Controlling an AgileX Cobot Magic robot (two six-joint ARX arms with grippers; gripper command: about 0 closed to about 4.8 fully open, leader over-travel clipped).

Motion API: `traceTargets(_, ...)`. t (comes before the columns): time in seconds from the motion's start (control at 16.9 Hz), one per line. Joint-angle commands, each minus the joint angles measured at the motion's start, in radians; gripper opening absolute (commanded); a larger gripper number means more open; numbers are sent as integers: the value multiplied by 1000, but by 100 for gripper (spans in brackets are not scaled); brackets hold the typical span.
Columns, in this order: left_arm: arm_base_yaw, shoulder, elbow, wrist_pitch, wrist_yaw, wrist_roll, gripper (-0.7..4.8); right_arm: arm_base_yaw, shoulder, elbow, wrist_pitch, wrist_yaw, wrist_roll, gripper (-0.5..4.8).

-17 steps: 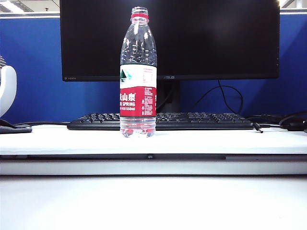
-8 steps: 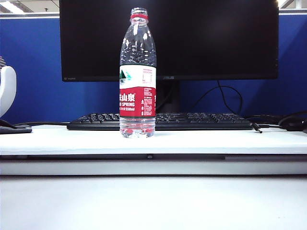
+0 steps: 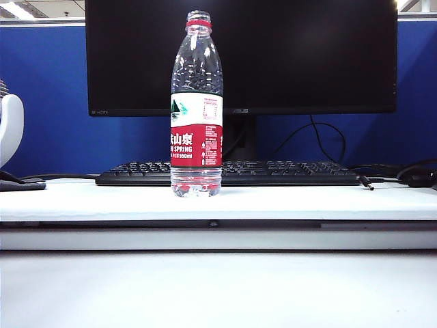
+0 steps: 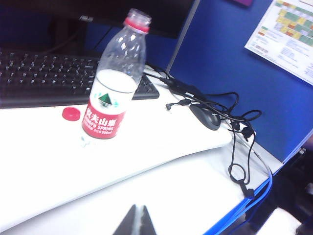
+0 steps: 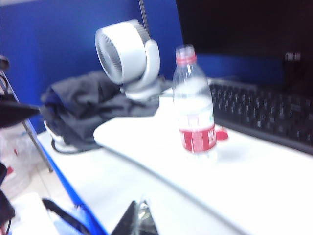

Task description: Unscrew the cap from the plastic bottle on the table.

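Plastic bottle point(image 3: 196, 102): standing upright on the raised white ledge of the table point(image 3: 218, 287), just in front of the black keyboard point(image 3: 229, 173) and the dark monitor point(image 3: 240, 55); its neck is open at the top, with only the thin red ring sitting around it. It is also showing in the left wrist view point(image 4: 114, 81) and the right wrist view point(image 5: 194, 105).

Cap point(image 4: 71, 114): lying off the bottle on the ledge, just beside the bottle's base on the keyboard side; in the right wrist view point(image 5: 221, 134) it is peeking out from behind the bottle.

Left gripper point(image 4: 135, 224): sitting well back from the bottle over the lower table surface, its 2 fingers pressed together into a dark point, gripping nothing.

Right gripper point(image 5: 136, 220): likewise hanging well apart from the bottle, its 2 fingers closed to a point and carrying nothing.

Exterior view: neither arm is showing here.

Surroundings: a white fan point(image 5: 128, 56) and dark cloth point(image 5: 88, 110) are resting at 1 end of the ledge; a mouse point(image 4: 205, 115) and tangled cables point(image 4: 239, 147) are lying at the other.
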Motion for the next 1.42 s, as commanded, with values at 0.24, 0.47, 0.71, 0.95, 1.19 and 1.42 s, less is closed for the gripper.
traceTargets(0.24,0,0,2,11,-2,-6,-3,0,0,2,-29,0,2,-7)
traceTargets(0.47,0,0,2,1,-13,29,-3,0,0,2,-29,0,2,-7)
traceTargets(0.71,43,-4,-29,58,-160,197,-3,0,0,2,-29,0,2,-7)
traceTargets(0.95,237,-4,-199,334,-187,220,-3,0,0,2,-29,0,2,-7)
traceTargets(1.19,381,-4,-365,614,-188,215,-3,0,0,2,-29,0,2,-7)
traceTargets(1.42,452,-4,-405,636,-245,224,-3,0,0,2,-29,0,2,-7)
